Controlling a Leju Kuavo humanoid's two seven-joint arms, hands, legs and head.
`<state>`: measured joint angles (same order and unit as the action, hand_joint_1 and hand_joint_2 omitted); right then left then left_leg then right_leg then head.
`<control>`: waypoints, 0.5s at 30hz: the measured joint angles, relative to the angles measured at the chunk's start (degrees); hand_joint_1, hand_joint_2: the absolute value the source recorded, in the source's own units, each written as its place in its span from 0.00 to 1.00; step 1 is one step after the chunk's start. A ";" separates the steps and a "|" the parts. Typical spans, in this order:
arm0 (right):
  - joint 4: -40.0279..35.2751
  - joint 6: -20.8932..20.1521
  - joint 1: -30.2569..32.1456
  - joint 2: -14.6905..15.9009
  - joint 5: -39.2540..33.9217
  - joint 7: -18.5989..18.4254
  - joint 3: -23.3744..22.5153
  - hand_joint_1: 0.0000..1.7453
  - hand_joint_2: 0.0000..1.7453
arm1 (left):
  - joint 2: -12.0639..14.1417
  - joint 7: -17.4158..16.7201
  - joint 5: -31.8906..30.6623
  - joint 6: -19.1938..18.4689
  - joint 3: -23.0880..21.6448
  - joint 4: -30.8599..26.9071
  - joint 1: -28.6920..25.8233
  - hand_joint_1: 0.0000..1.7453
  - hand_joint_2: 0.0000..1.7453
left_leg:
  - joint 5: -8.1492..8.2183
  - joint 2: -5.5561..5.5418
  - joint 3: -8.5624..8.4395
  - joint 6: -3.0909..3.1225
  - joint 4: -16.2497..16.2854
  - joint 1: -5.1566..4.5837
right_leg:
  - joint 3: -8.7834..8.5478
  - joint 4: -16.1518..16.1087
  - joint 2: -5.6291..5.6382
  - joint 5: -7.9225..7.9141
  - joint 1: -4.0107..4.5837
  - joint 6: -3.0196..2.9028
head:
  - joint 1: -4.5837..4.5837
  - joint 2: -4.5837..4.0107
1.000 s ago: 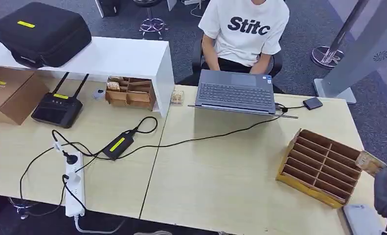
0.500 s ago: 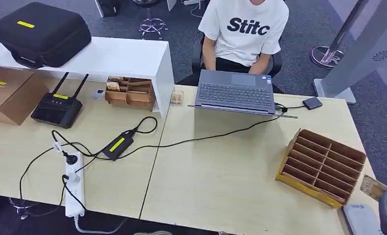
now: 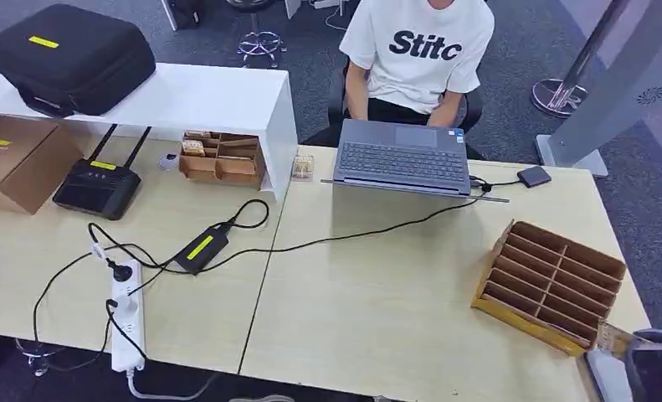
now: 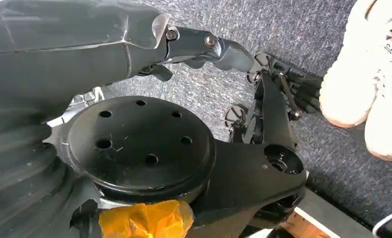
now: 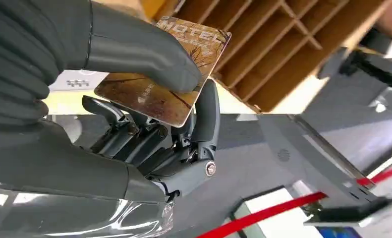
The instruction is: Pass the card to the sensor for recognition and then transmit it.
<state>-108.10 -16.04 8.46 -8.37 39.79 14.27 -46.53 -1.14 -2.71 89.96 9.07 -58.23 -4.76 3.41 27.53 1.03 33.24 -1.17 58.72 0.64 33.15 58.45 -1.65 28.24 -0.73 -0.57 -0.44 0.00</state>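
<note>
Right hand (image 5: 134,114) dropped lower beside one slotted rack (image 3: 551,285); fingers (image 5: 203,114) pinching one card (image 5: 164,69).

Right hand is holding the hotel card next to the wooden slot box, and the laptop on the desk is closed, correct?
Not quite. The head view shows the laptop open, keyboard showing. The rest holds: the right hand pinches the card beside the wooden slot box.

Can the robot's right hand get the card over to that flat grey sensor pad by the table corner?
Probably yes. The right hand already pinches the card, and in the head view the sensor pad lies right beside it, with nothing between them.
</note>
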 joint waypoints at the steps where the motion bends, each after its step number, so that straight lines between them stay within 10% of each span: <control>1: 0.35 0.31 -0.03 0.00 1.33 -0.50 0.00 1.00 1.00 | 0.00 0.00 0.00 0.00 0.00 0.00 0.00 0.00 1.00 | 0.00 0.00 0.00 0.00 0.00 0.00 | 0.00 0.00 0.00 0.00 0.00 0.00 | 0.00 0.00; 15: 3.12 8.59 -1.82 0.00 12.61 -6.69 0.00 1.00 1.00 | 0.00 -0.70 0.00 0.39 0.00 0.00 0.05 0.00 1.00 | 0.00 0.00 0.00 0.00 0.00 0.00 | 0.00 0.01 0.00 0.00 0.00 0.00 | 0.00 0.00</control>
<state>-104.98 -7.45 6.64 -8.37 52.39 7.58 -46.53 -1.14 -3.41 89.96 9.46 -58.23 -4.76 3.46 27.53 1.03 33.24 -1.18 58.72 0.64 33.15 58.45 -1.65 28.24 -0.73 -0.57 -0.44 0.00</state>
